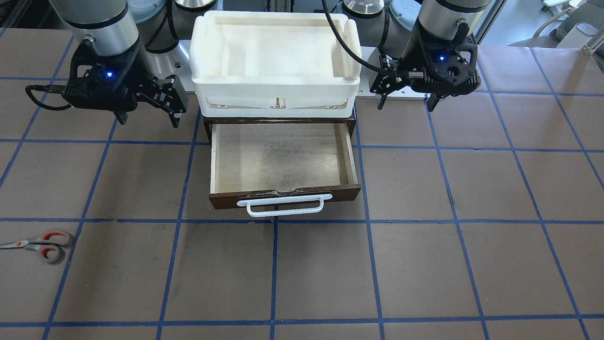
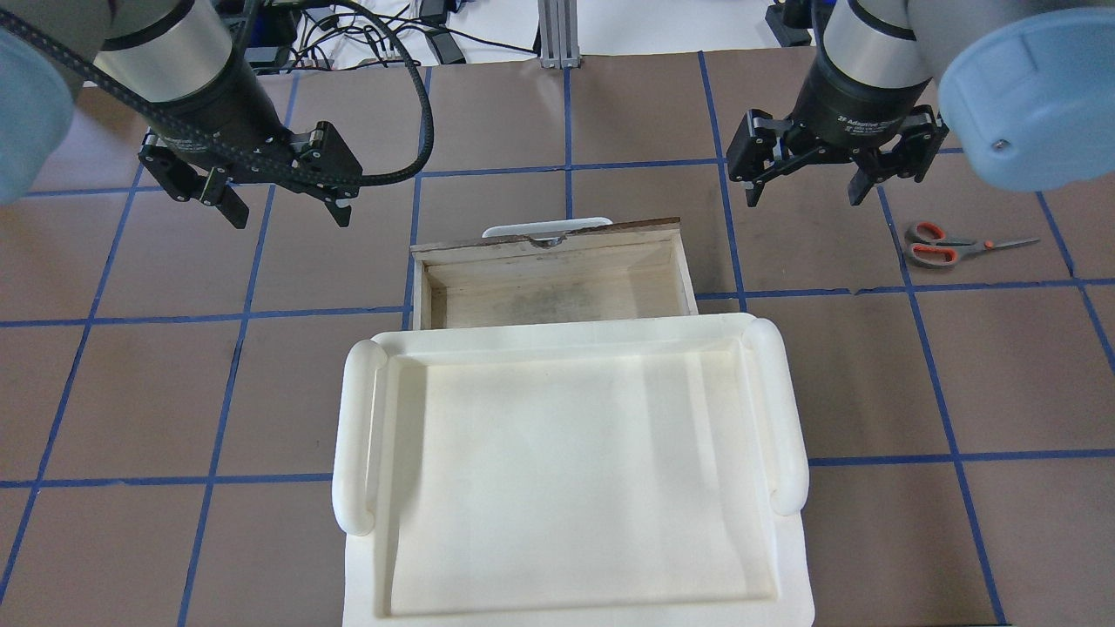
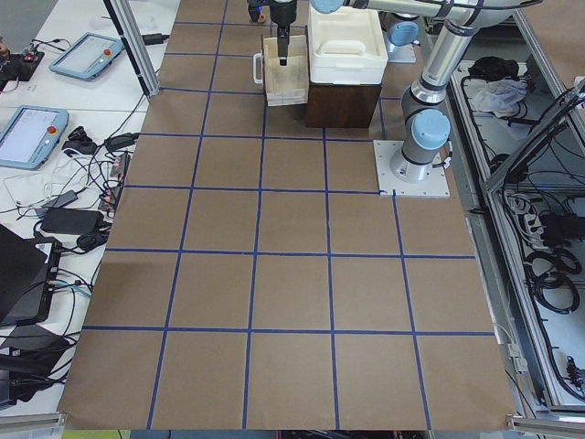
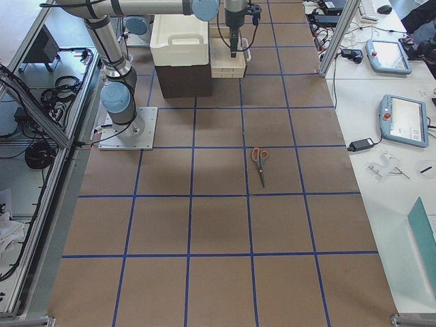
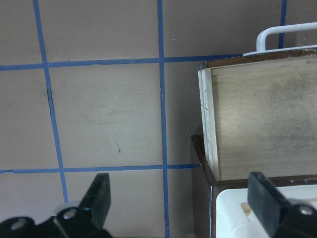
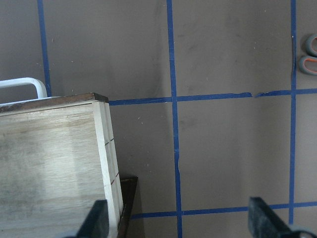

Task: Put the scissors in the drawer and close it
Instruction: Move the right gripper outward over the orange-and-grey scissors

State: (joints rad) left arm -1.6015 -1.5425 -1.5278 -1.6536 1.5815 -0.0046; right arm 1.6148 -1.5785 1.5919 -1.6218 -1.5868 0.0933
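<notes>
The scissors [image 1: 40, 245] lie flat on the brown table, far out on my right side, and also show in the overhead view [image 2: 949, 246] and the exterior right view [image 4: 260, 160]. Their handle loops [image 6: 308, 52] peek in at the right wrist view's edge. The drawer [image 1: 283, 158] stands pulled open and empty, with its white bar handle [image 1: 283, 205] facing away from me. It also shows in the overhead view [image 2: 557, 292]. My right gripper [image 2: 804, 196] hangs open and empty between the drawer and the scissors. My left gripper [image 2: 289, 216] hangs open and empty left of the drawer.
A white plastic tray [image 2: 566, 335] sits on top of the dark brown cabinet [image 4: 182, 78] that holds the drawer. Blue tape lines grid the table. Tablets and cables [image 3: 55, 137] lie on the side benches beyond the table's far edge.
</notes>
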